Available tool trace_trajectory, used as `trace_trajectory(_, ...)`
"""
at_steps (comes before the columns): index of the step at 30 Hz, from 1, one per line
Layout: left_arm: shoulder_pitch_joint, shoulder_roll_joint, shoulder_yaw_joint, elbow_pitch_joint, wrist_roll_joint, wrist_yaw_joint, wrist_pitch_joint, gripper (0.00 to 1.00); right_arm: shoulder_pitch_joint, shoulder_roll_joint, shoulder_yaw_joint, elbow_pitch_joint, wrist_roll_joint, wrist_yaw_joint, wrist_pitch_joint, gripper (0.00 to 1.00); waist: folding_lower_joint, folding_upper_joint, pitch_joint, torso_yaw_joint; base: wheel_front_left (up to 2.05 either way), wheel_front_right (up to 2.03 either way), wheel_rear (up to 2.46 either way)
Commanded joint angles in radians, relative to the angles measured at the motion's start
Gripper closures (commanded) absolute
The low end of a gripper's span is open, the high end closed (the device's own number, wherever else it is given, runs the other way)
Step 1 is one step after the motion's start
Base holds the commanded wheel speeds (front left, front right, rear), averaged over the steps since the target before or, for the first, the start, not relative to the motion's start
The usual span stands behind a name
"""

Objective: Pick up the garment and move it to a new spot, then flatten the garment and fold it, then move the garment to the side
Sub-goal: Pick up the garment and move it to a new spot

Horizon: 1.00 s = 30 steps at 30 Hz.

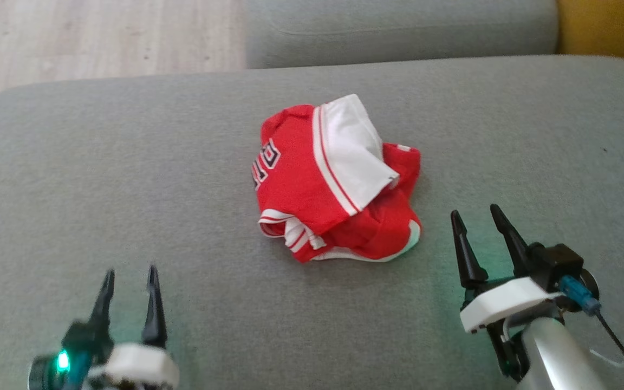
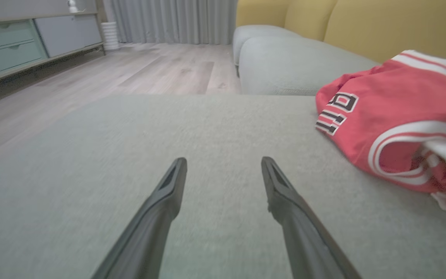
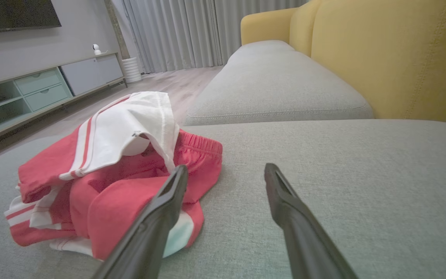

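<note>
Crumpled red/wht garment (image 1: 339,184) heaped on woven grey cushion (image 1: 128,189).

Partly hidden lettering (image 1: 266,161) on a red garment (image 1: 301,184)
I see black, white-edged characters on its side; folds cut them off, so I cannot read them.

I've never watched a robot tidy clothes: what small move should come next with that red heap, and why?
Probably slide the left pincer toward the crumpled red garment and grip its near edge: it and the right pincer stand open and empty, and the left is already moving.
</note>
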Motion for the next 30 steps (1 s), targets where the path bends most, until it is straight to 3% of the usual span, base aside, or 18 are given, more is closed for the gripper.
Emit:
trace_trajectory(1, 0.001, -0.004, 0.055, -0.043, 0.013, -0.008, -0.005, 0.00, -0.003, 0.004, 0.016, -0.025, -0.001, -0.001, -0.003, 0.00, 0.0001, -0.0001, -0.010, 0.019, 0.00, 0.00, 0.00)
trace_trajectory(8, 0.088, -0.060, 0.119, -0.076, 0.054, -0.044, -0.005, 0.00, 0.013, 0.004, 0.011, -0.020, 0.006, -0.001, -0.003, 0.00, 0.0001, -0.0001, -0.020, 0.035, 0.00, 0.00, 0.00)
trace_trajectory(15, 0.030, -0.088, 0.111, -0.082, 0.119, -0.115, -0.005, 0.00, 0.014, 0.004, 0.023, -0.009, 0.007, -0.001, -0.003, 0.00, 0.0001, -0.0001, -0.011, 0.020, 0.00, 0.00, 0.00)
trace_trajectory(21, -0.106, -0.113, -0.040, -0.100, 0.163, -0.175, -0.005, 0.00, 0.003, 0.004, 0.035, 0.004, 0.009, -0.001, -0.003, 0.00, 0.0001, -0.0001, 0.017, -0.009, 0.00, 0.00, 0.00)
trace_trajectory(30, -0.325, -0.120, -0.311, 0.018, 0.174, -0.196, -0.005, 0.00, -0.013, 0.004, 0.051, 0.020, 0.014, -0.001, -0.003, 0.00, 0.0001, -0.0001, 0.049, -0.064, 0.00, 0.00, 0.00)
